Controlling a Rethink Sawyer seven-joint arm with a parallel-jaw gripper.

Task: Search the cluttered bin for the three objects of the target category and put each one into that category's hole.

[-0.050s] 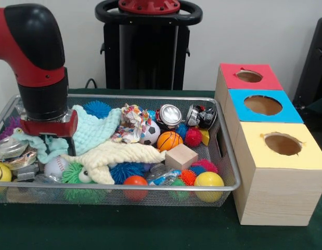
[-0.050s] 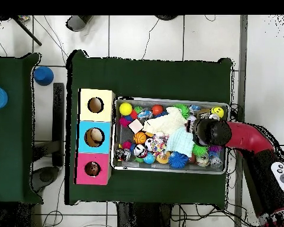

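A yellow ball (image 1: pixel 208 180) sits at the wire bin's (image 1: pixel 150 187) near rim, well apart from the gripper (image 1: pixel 46 139) lowered into the bin's other end; whether it's open or holding anything, I can't tell.

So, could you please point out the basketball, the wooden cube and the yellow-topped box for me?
basketball (image 1: pixel 169 140), front view, middle of its orange face.
wooden cube (image 1: pixel 181 156), front view, its top face.
yellow-topped box (image 1: pixel 306 156), front view, bare yellow top.
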